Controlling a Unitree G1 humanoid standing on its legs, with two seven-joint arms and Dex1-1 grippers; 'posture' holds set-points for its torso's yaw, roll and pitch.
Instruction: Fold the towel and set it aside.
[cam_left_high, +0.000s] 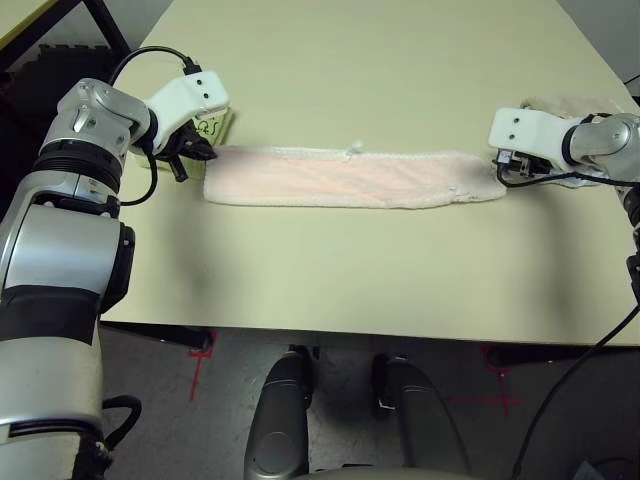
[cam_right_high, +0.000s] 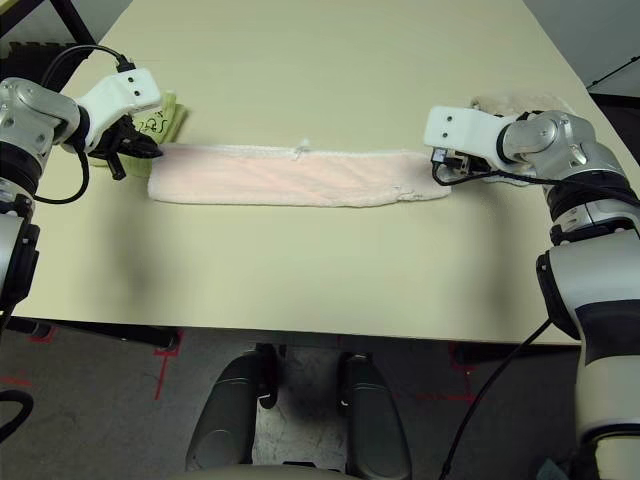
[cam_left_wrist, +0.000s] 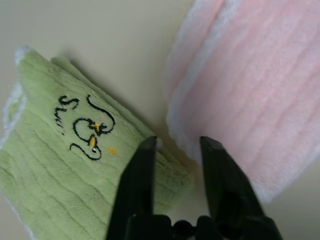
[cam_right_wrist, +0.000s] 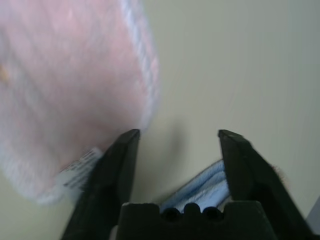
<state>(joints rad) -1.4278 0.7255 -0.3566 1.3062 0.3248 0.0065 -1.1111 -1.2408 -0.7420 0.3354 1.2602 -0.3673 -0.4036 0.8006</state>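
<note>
One towel (cam_left_high: 345, 178), pale pink, lies folded into a long narrow strip across the middle of the table (cam_left_high: 380, 290), running parallel to the near edge and reaching from close to the left edge side to close to the right edge side. A small white tuft stands at the middle of its far long edge; a white tag shows near its right end in the right wrist view.

Two grippers are present, one at each end of the strip. The left gripper (cam_left_wrist: 176, 145) sits at the strip's left end; its two black fingers are parted by a small gap and grip nothing, with bare table showing between the tips. The right gripper (cam_right_wrist: 178, 134) sits at the strip's right end; its fingers stand wide apart and empty, one tip just beside the pink edge.

Other cloths counted: three. One lime-green folded towel (cam_left_wrist: 65, 165) with black writing lies just beside the strip's left end, under the left gripper. One beige folded towel (cam_right_high: 520, 103) lies toward the table's right edge, behind the right wrist. One light-blue folded towel (cam_right_wrist: 202, 190) shows beneath the right gripper's fingers.
</note>
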